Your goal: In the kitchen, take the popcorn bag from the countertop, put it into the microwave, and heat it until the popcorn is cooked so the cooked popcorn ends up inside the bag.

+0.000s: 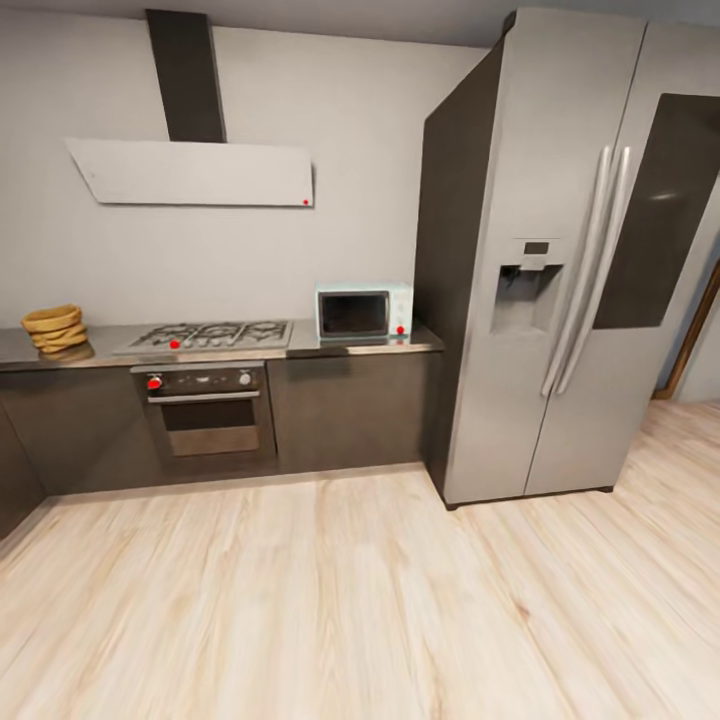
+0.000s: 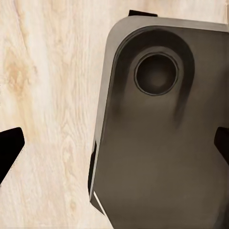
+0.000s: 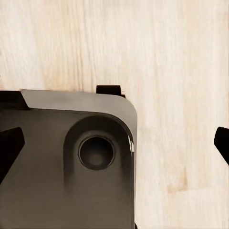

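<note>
The pale mint-white microwave [image 1: 363, 312] stands with its dark door closed at the right end of the grey countertop [image 1: 380, 346], beside the fridge. At the far left of the countertop sits the popcorn bag [image 1: 55, 328], a small tan-brown sack with a rolled rim. The popcorn itself is hidden from here. In the left wrist view my left gripper [image 2: 114, 145] is open and holds nothing, with dark fingertips [image 2: 9, 150] at the picture's two edges. My right gripper [image 3: 114, 143] is open and holds nothing too, with fingertips [image 3: 9, 148] spread wide. Both hang over the floor, far from the counter.
A gas hob [image 1: 210, 335] and a dark built-in oven [image 1: 205, 405] lie between the bag and the microwave, under a hood [image 1: 195, 172]. A tall steel fridge [image 1: 560, 270] stands at the right. Light wood floor [image 1: 330, 600] stretches to the cabinets. My grey base [image 2: 162, 143] shows under both grippers.
</note>
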`<state>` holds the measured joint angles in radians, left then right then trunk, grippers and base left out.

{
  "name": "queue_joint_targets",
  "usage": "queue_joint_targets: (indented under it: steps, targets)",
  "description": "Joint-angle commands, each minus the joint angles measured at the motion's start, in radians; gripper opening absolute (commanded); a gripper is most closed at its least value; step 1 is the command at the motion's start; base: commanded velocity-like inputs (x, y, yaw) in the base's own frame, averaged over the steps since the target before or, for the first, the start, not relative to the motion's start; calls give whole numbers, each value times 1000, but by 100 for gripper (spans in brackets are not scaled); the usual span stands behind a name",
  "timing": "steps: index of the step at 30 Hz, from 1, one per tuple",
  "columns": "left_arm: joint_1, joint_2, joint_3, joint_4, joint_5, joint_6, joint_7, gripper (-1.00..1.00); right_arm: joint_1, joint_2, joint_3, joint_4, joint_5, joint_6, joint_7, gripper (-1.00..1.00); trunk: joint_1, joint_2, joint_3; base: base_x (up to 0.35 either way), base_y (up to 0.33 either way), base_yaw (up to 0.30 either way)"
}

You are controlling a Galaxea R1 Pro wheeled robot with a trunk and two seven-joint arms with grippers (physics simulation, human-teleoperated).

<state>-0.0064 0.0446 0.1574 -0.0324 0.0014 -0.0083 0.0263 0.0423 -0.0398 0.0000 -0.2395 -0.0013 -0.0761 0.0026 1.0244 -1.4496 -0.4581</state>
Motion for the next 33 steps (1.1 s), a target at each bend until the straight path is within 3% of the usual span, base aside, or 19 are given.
queue_joint_targets:
  steps: [1, 33]
  targets:
    - [-1, 0, 5, 0, 0, -1, 1, 100, 1, 0, 0, -1, 0, -2, 0, 100, 1, 0, -1, 338, 0, 0]
    - [-1, -2, 5, 0, 0, -1, 1, 100, 1, 0, 0, -1, 0, -2, -1, 100, 1, 0, -1, 338, 0, 0]
